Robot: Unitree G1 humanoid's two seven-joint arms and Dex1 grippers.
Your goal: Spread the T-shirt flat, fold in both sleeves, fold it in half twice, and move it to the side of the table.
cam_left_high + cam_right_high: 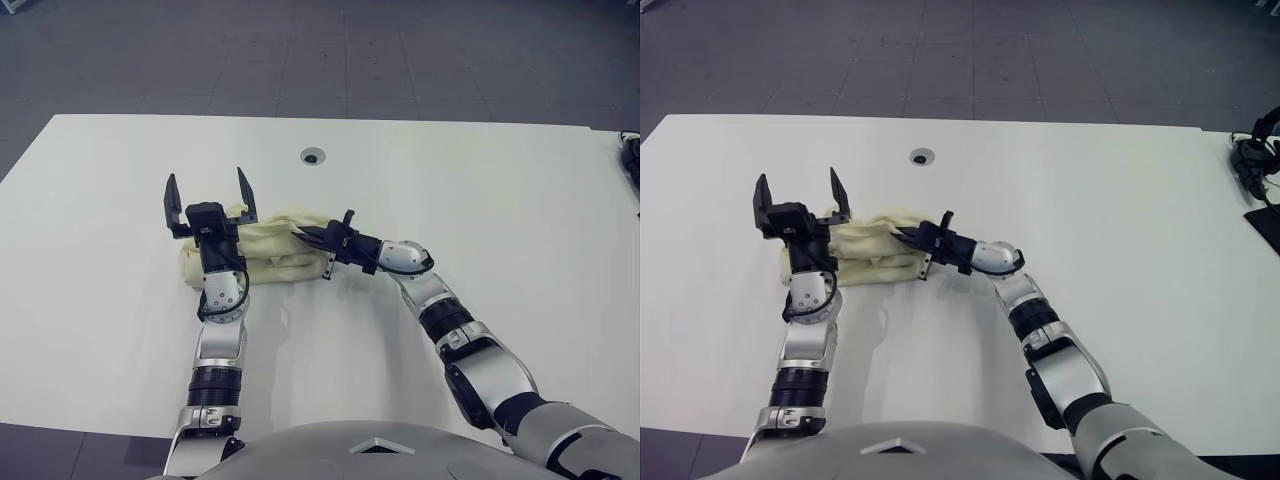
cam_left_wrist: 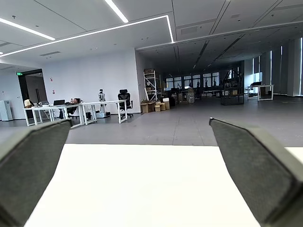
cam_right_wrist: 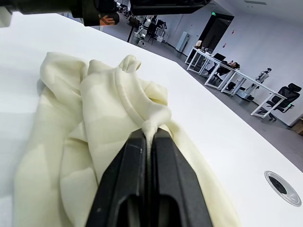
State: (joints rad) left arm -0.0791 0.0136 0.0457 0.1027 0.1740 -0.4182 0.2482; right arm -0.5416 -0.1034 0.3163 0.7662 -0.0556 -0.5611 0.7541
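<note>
The gap between the left gripper's (image 1: 206,185) two spread black fingers holds nothing. Beyond their tips the white rectangular table (image 1: 450,170) runs bare up to a small round grey cable port (image 1: 313,156). Close by the base of its right finger lies the crumpled cream cloth T-shirt (image 1: 272,240), heaped low. The right gripper's (image 3: 148,142) fingers pinch a fold of it, with the heap bunched ahead of their tips and bare tabletop past it. A tangle of black cables (image 1: 1250,160) sits well apart, at the table's right edge.

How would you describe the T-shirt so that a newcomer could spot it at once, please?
On the white table, look left of centre, nearer the robot than the round hole. The T-shirt is the crumpled cream bundle there, pinched by the right gripper; it is the table's only soft cloth thing.
</note>
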